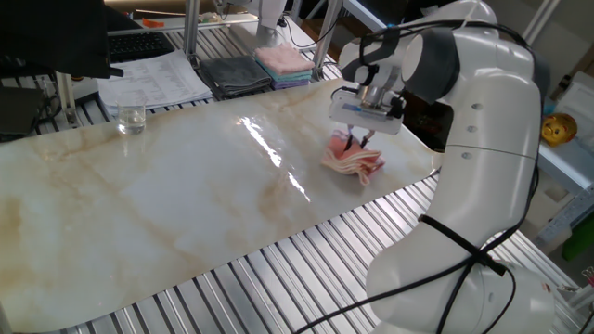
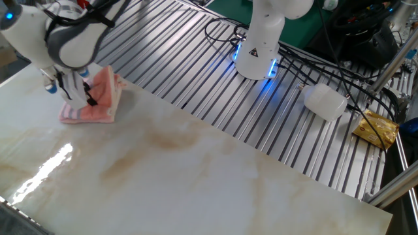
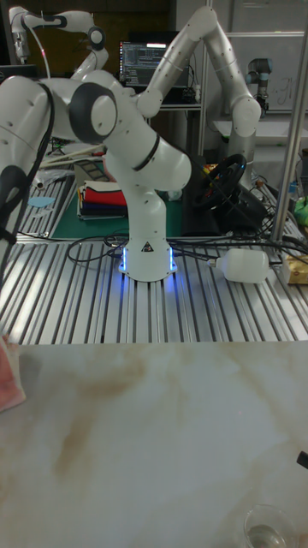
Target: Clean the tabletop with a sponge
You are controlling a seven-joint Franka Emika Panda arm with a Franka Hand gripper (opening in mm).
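The salmon-pink sponge (image 1: 356, 163) lies crumpled on the cream marble tabletop (image 1: 186, 195) near its right end. My gripper (image 1: 355, 140) points down at a tilt with its fingers shut on the sponge's top fold, pressing it onto the slab. In the other fixed view the sponge (image 2: 99, 102) sits at the slab's (image 2: 196, 176) top-left corner, with the gripper (image 2: 82, 98) partly hiding it. In the tall fixed view only a pink edge of the sponge (image 3: 8, 377) shows at the left border of the tabletop (image 3: 171, 428); the gripper is out of frame.
A glass (image 1: 131, 118) stands at the slab's far left edge. A dark grey folded cloth (image 1: 234, 72), a pink cloth stack (image 1: 283, 59) and papers (image 1: 153, 80) lie behind the slab. A white bottle (image 2: 324, 102) and a yellow packet (image 2: 375, 128) rest on the metal slats.
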